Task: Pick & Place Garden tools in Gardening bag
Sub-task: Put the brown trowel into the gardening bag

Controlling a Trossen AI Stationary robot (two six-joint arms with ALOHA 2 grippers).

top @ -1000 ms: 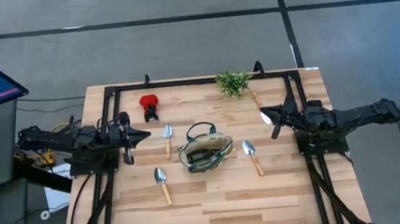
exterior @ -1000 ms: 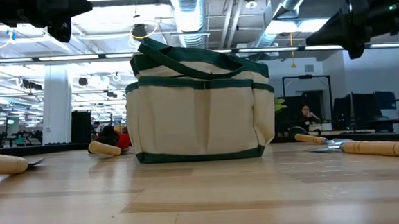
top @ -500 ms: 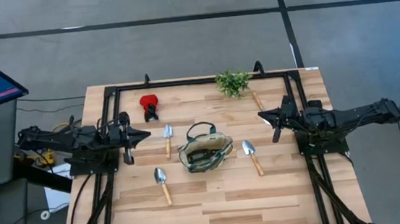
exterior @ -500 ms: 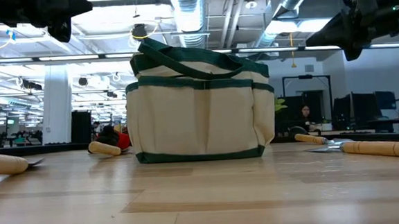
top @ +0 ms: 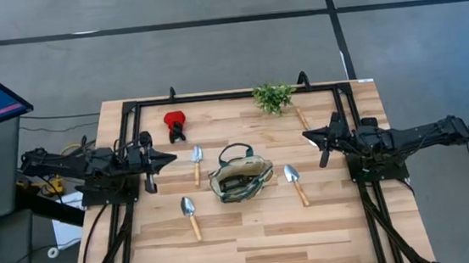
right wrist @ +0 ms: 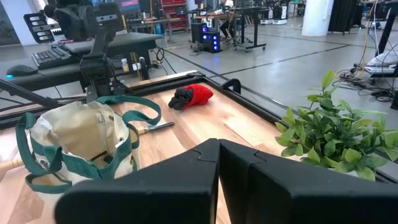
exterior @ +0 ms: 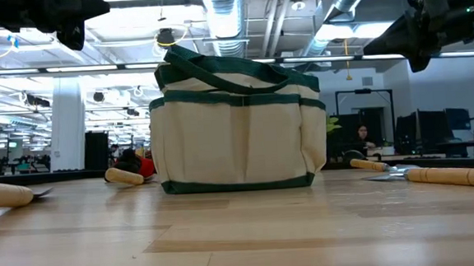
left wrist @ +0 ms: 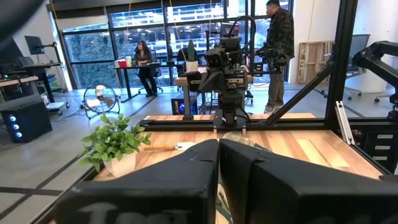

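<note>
The right gripper (top: 312, 136) is closed and empty, the round khaki fabric bag (top: 240, 179) ahead of it; left gripper (top: 169, 159) closed; no tool picked.

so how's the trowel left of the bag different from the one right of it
The left trowel lies nearly straight, blade toward the table's far edge, handle toward the near edge. The right trowel lies slanted, its handle angling away from the bag. The right one also sits nearer the front edge. Both have silver blades and wooden handles, and lie flat and untouched.
</note>
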